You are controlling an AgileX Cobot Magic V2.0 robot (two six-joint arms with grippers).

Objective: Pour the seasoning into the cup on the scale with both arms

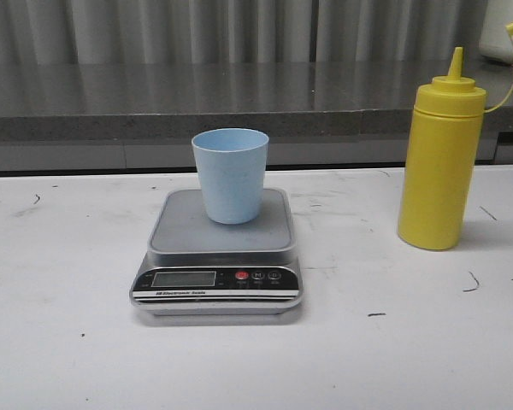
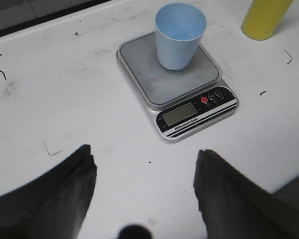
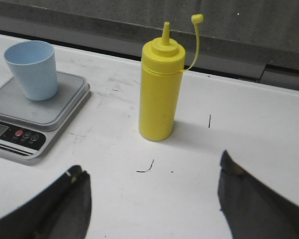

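Both end effectors are seen only in their own wrist views, each with its 2 fingers spread wide and nothing held between them: the left end effector [image 2: 145,186] is poised above bare worktop near the front of the scale, and the right end effector [image 3: 154,199] is poised above bare worktop on the near side of the seasoning bottle. Neither arm is visible in the front view. The scale [image 1: 217,254] is placed on the white worktop [image 1: 60,342] slightly left of centre, with its black panel, display and 1 red button turned toward the near edge. The cup [image 1: 231,175] is stood upright on the scale's grey platform, toward its far side, with its mouth open upward. The seasoning bottle [image 1: 441,162] is stood upright on the worktop to the right of the scale, well apart from it, with its small cap off the nozzle and hanging on its tether to the right. Dark scuff marks are scattered over the worktop.
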